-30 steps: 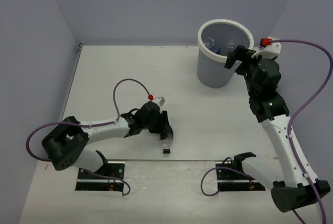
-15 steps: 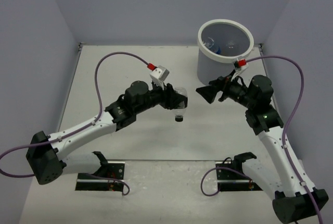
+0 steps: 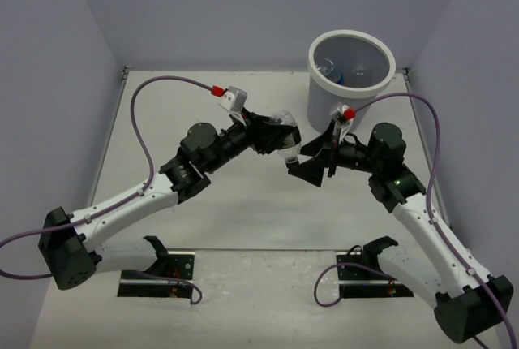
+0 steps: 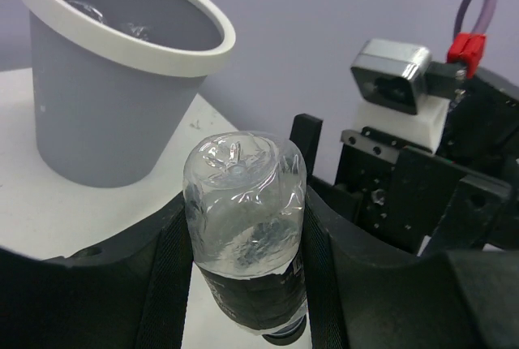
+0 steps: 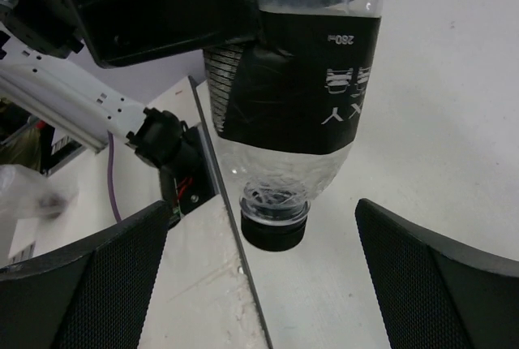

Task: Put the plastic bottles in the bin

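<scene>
Top external view: both arms reach in over mid-table, and the grippers meet nose to nose just in front of the bin [image 3: 332, 114].
Left gripper [image 3: 280, 144]: clenched on the dark-labelled bottle [image 3: 284, 131], which it holds clear above the table [image 3: 203, 219].
Bottle attitude: rounded clear base uppermost, neck slanting down toward the right arm.
Right gripper [image 3: 310, 167]: released, jaws spread wide. It sits just beside the bottle's lower end, and no contact is visible.
Bin: stands upright on the far right of the table, beyond both grippers. Its thick white rim faces up.
Bin contents: a few clear bottles [image 3: 336, 71] lie inside, with a blue label showing on at least one. The count cannot be told.
Left wrist view: the bottle is pinched around its black label between the two black fingers [image 4: 166, 276]. The crumpled clear base faces the camera. The bin stands at upper left, and the right arm's wrist block is close on the right.
Right wrist view: the bottle hangs cap-down, its black cap [image 5: 274, 231] in the gap between the spread pads but well apart from both. The black label carries white print. The left gripper's body grips it from above.
Bottle location: in the left gripper's grasp, in the air, near the bin and outside it.
</scene>
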